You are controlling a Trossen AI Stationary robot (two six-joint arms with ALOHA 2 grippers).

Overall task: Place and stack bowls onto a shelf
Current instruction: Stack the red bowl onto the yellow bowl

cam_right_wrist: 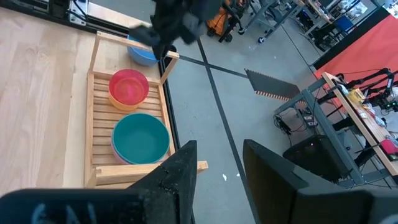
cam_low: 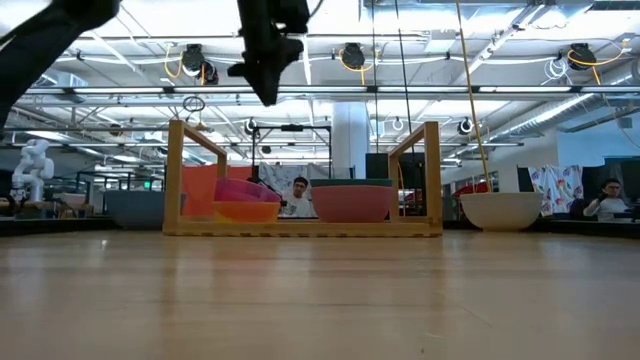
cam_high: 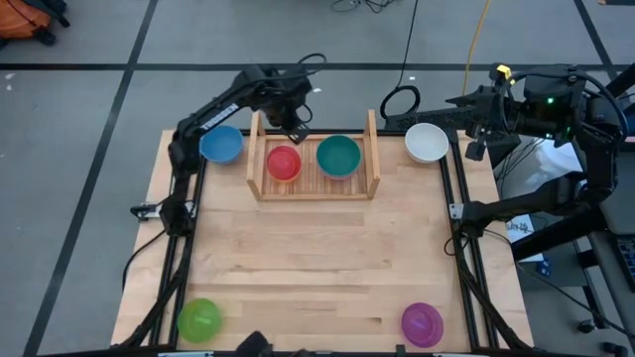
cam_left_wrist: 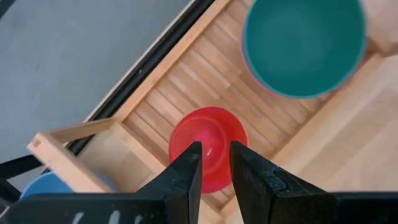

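1. The teal bowl sits on another bowl of which only a pinkish-lilac rim shows in the right wrist view; its full colour cannot be made out. In the low view the red bowl rests on a yellow bowl, which is mostly hidden from above.
2. The green bowl and the purple bowl lie at the near corners of the table, the green one on the left, the purple one on the right.
3. The shelf stands at the far middle of the table. The blue bowl lies just outside its left side board, and the white bowl lies near its right side board, at the table's far right edge.
4. The wide middle of the table is bare wood between the shelf and the two near bowls.
5. The shelf holds two stacks side by side on its slats: red on the left, teal on the right, close but apart.
6. The left gripper hangs above the red bowl, its fingers slightly parted and holding nothing.
7. The right gripper waits off the table's far right corner, over the floor, fingers apart and empty.
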